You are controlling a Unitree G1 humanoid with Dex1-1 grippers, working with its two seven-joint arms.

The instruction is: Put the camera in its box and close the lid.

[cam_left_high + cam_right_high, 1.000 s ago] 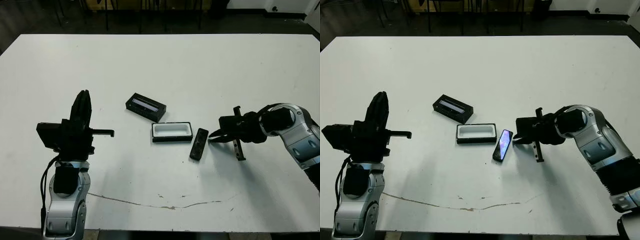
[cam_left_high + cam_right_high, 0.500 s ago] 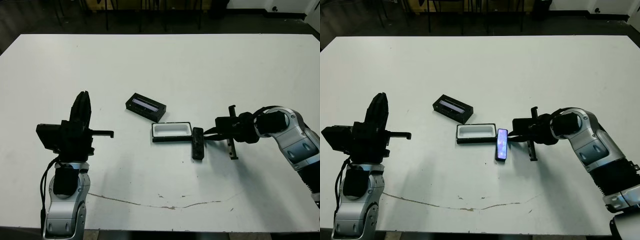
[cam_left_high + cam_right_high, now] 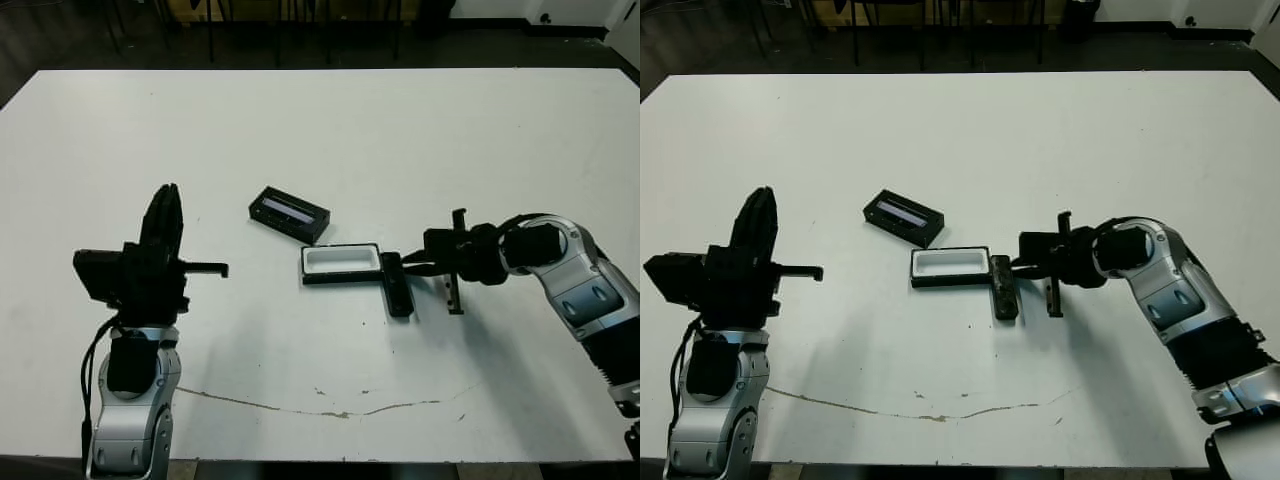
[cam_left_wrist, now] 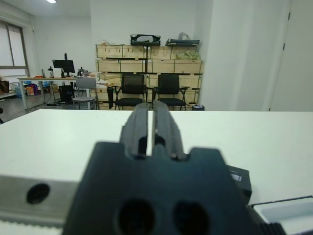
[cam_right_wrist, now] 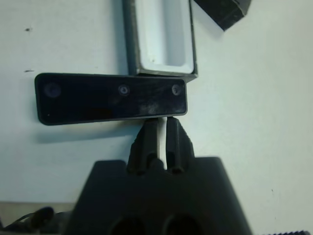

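The camera (image 3: 397, 285) lies flat on the white table (image 3: 420, 140), a slim black bar set crosswise against the right end of the box (image 3: 341, 263). The box is a black tray with a white lining, open side up. The lid (image 3: 289, 213) rests apart, behind and left of the box. My right gripper (image 3: 407, 268) is shut and empty, its fingertips (image 5: 159, 128) pressed against the camera's (image 5: 111, 98) long side near the box (image 5: 161, 39). My left gripper (image 3: 166, 195) is held up off the table at the left, shut and empty, far from all three.
A thin dark crack or line (image 3: 330, 405) runs across the table near its front edge. Chairs and dark floor lie beyond the far edge. The left wrist view shows shelves of wooden crates (image 4: 146, 58) and office chairs beyond the table.
My right gripper has moved left, pushing the camera. The camera has slid and turned from slanting apart to lying against the box's right end. The left arm has not moved.
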